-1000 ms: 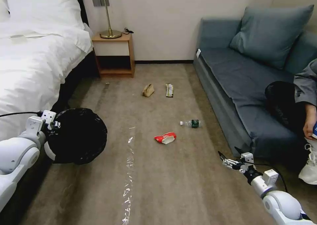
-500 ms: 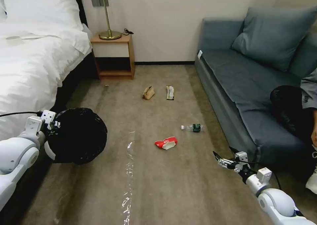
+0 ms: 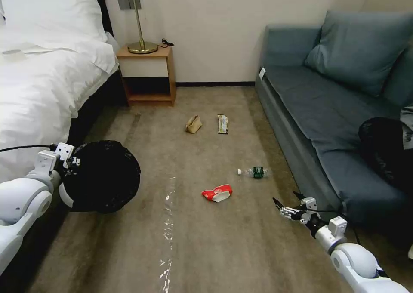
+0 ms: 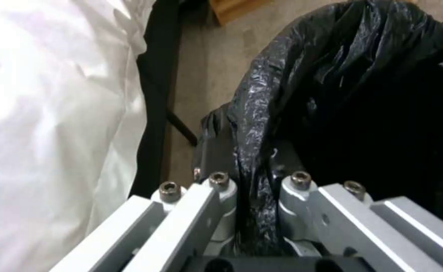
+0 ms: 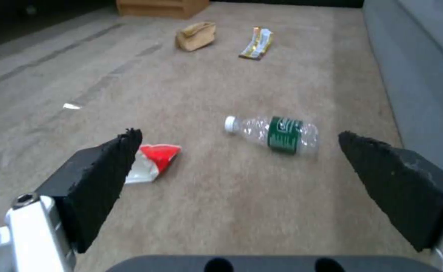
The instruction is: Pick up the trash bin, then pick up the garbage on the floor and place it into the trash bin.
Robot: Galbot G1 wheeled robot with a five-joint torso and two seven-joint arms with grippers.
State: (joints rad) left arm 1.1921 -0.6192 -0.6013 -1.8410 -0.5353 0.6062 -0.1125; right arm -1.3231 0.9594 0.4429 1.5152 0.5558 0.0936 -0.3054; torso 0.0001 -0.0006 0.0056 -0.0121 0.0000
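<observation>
Head view, nearest me: my left gripper [image 3: 74,161] is clamped on the rim of the round white bin lined with black plastic [image 3: 101,177], held beside the white bed [image 3: 38,90]. My right gripper [image 3: 287,205], fingers apart, hovers by the blue sofa [image 3: 318,112]. Beyond lie a crumpled red-and-white wrapper [image 3: 217,192], a clear green-labelled bottle [image 3: 254,172], then a tan paper bag [image 3: 193,124] and a flat yellow-green wrapper [image 3: 222,124].

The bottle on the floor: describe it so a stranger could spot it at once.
Start at the blue sofa and look down to the carpet by its front edge. The bottle lies there on its side, the one clear piece of litter, with a green label and white cap.
</observation>
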